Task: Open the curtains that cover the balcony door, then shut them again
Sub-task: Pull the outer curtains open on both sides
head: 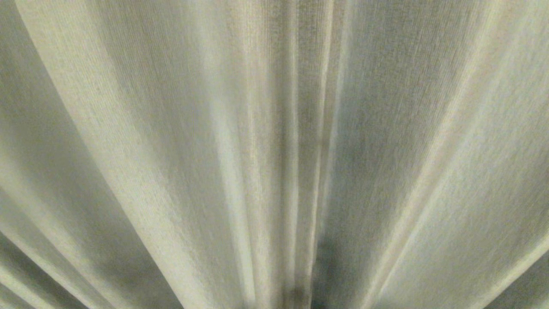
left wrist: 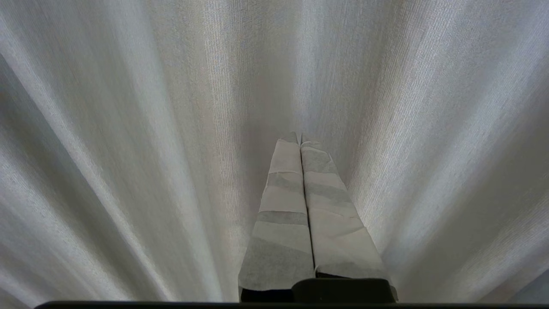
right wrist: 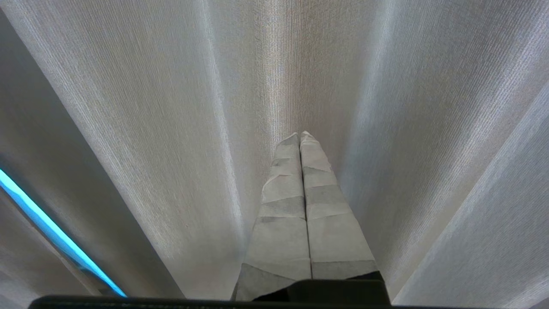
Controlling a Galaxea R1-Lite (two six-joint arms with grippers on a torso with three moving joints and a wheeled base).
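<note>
The curtains [head: 274, 128] hang drawn, filling all 3 views. The left gripper [left wrist: 300, 138] and right gripper [right wrist: 300, 135], each pressed together and empty, point at the pleats straight ahead.

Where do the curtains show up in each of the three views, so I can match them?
Head view: the curtains fill the frame.
Left wrist view: curtains behind the shut left gripper.
Right wrist view: curtains behind the shut right gripper.
Shared landmark: the vertical pleats.
</note>
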